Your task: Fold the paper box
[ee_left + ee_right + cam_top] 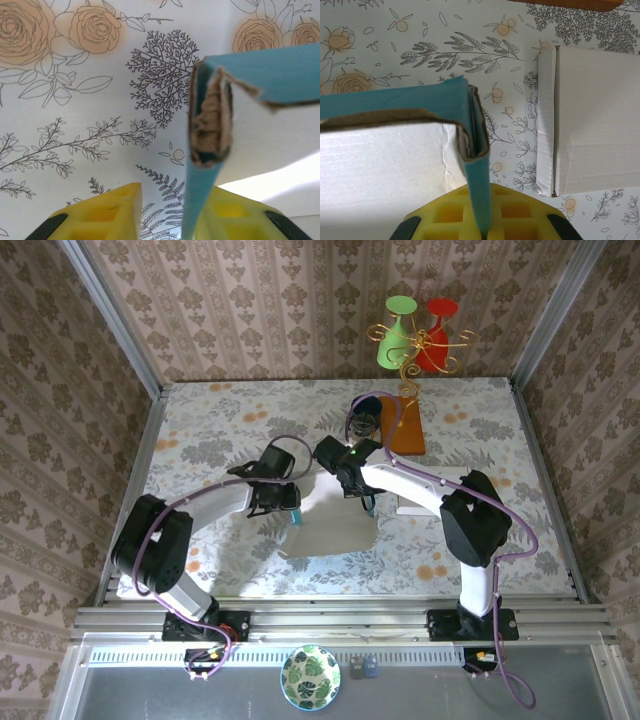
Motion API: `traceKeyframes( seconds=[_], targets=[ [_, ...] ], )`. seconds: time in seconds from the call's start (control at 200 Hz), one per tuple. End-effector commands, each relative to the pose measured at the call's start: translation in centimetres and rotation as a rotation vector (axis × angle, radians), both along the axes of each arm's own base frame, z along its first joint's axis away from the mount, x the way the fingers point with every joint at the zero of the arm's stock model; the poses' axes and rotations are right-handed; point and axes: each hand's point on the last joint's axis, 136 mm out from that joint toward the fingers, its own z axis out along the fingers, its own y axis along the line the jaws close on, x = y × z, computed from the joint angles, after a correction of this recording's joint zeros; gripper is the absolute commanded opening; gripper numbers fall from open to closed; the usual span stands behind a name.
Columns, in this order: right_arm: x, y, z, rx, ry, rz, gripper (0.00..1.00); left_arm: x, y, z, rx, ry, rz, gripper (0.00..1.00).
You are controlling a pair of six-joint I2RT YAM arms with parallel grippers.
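The paper box [330,532] lies mid-table [200,440], with a second box [590,120] just to its right. Behind them sits a board [408,428] with a jar [364,422] at its left side, and a stand of glasses [415,340] further back.

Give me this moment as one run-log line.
left gripper: open, astride paper box wall | right gripper: shut on a teal wall | walls partly raised

Mock home booth: wallpapered walls [300,300], floral tablecloth [215,430].

Green glass [392,345], red glass [434,352] (1 stand [411,382]); bowl [310,677].
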Motion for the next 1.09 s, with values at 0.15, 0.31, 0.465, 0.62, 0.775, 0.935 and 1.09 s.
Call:
traceKeyframes(
  seconds=[0.15,0.31,0.465,0.62,0.775,0.935,1.09],
  targets=[
    [-0.1,-2.6,0.4,-0.097,-0.016,-0.071,0.0,-1.4,2.7,-1.5,0.079,0.066,0.051,0.23],
    [-0.2,-2.7,0.3,-0.099,-0.014,-0.075,0.0,-1.7,3.3,-1.9,0.104,0.081,0.064,0.03],
    [-0.3,-2.8,0.5,-0.1,-0.022,-0.08,0.0,-2.2,4.3,-2.4,0.167,0.113,0.072,0.04],
    [-0.3,-2.7,0.2,-0.101,-0.023,-0.082,0.0,-2.4,4.6,-2.7,0.201,0.128,0.075,0.22],
    [-0.4,-2.7,0.0,-0.1,-0.025,-0.086,0.0,-2.3,4.7,-2.7,0.21,0.119,0.077,0.12],
    [-0.5,-2.8,-0.3,-0.101,-0.021,-0.087,0.0,-2.3,5.1,-2.5,0.234,0.111,0.078,0.23],
    [-0.6,-2.6,-0.6,-0.094,-0.018,-0.085,0.0,-2.4,5.3,-2.8,0.245,0.115,0.082,0.21]
  ],
)
